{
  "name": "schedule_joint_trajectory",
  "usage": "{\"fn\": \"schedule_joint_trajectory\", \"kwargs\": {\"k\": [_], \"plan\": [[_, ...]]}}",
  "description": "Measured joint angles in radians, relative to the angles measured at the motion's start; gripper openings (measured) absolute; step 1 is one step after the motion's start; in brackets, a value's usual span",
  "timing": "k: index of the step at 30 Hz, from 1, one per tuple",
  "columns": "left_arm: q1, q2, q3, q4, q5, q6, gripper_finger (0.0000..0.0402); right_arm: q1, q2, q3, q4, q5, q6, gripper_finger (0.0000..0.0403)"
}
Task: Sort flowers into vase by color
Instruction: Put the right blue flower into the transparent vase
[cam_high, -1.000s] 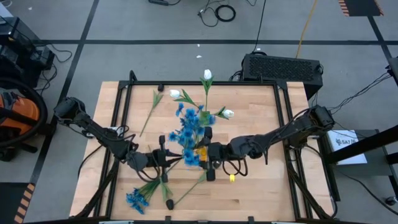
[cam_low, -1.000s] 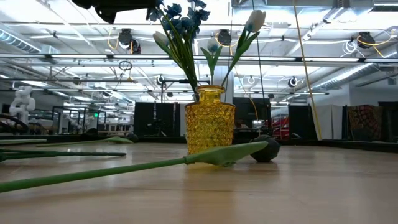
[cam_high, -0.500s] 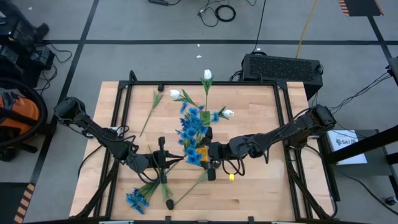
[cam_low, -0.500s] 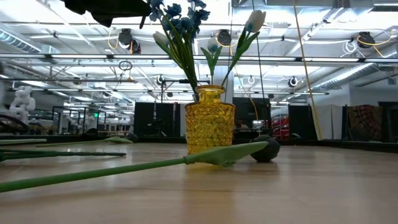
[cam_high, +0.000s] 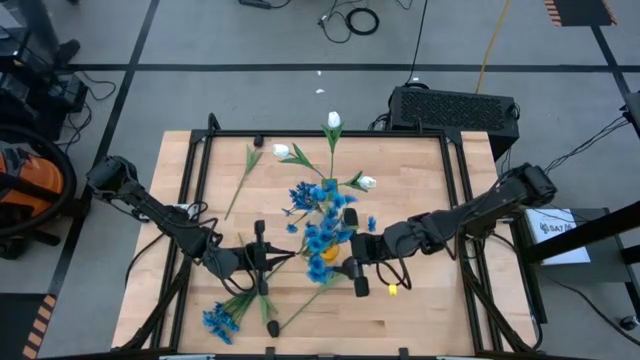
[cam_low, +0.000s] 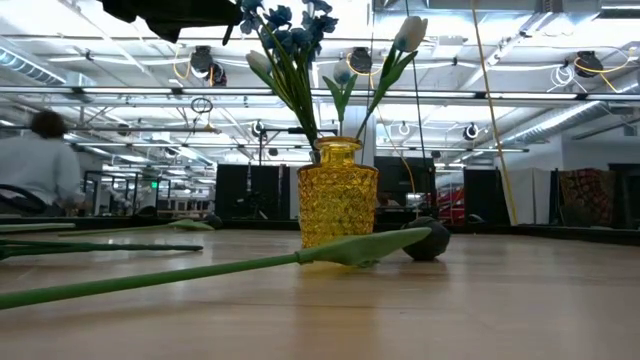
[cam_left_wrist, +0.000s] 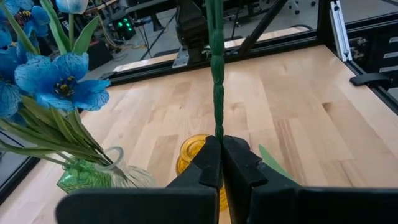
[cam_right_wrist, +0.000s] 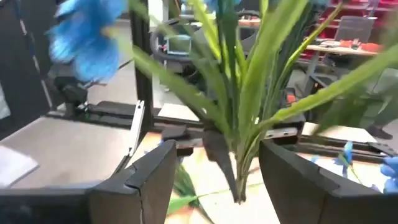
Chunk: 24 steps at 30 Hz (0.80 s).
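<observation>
A yellow glass vase (cam_low: 338, 205) stands mid-table, and blue flowers (cam_high: 320, 215) and white tulips (cam_high: 333, 121) rise above it. A green glass vase (cam_left_wrist: 93, 177) with blue flowers stands beside it. My left gripper (cam_high: 268, 258) is raised just left of the vases and shut on a thin green stem (cam_left_wrist: 217, 74). My right gripper (cam_high: 350, 268) is open just right of the vases. Its fingers stand on either side of a bunch of green stems and leaves (cam_right_wrist: 239, 124). My left gripper pinches the thin green stem (cam_left_wrist: 218, 127) between its two fingertips. The stem rises upright from the fingertips, across the fingers, clear of the table. Of my right gripper, I cannot tell whether its open fingers touch the stems.
A blue bunch (cam_high: 220, 320), a long leafy stem (cam_low: 200, 270) and a dark bud (cam_low: 425, 240) lie on the near part of the table. Another stem (cam_high: 240, 180) lies at the far left. A black frame (cam_high: 455, 200) borders the table. A person (cam_low: 45, 160) shows beyond the table.
My right gripper has moved toward the table's near right, away from the vases. In the high view the blue flower cluster has shifted to the right with it. A person has come into the low view at the left.
</observation>
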Motion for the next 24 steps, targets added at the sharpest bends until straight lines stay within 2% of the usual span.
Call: {"fn": "schedule_joint_trajectory", "kwargs": {"k": [12, 17, 24], "plan": [[-0.021, 0.000, 0.000, 0.001, 0.007, 0.007, 0.0008, -0.015, -0.024, 0.000, -0.123, 0.001, 0.019, 0.0230], [-0.026, 0.000, 0.000, 0.005, 0.007, 0.008, 0.0008, -0.022, -0.038, 0.000, -0.079, 0.007, 0.022, 0.0241], [-0.026, 0.000, 0.000, 0.011, 0.007, 0.027, 0.0008, -0.035, 0.012, 0.000, 0.041, 0.004, 0.018, 0.0259]]}}
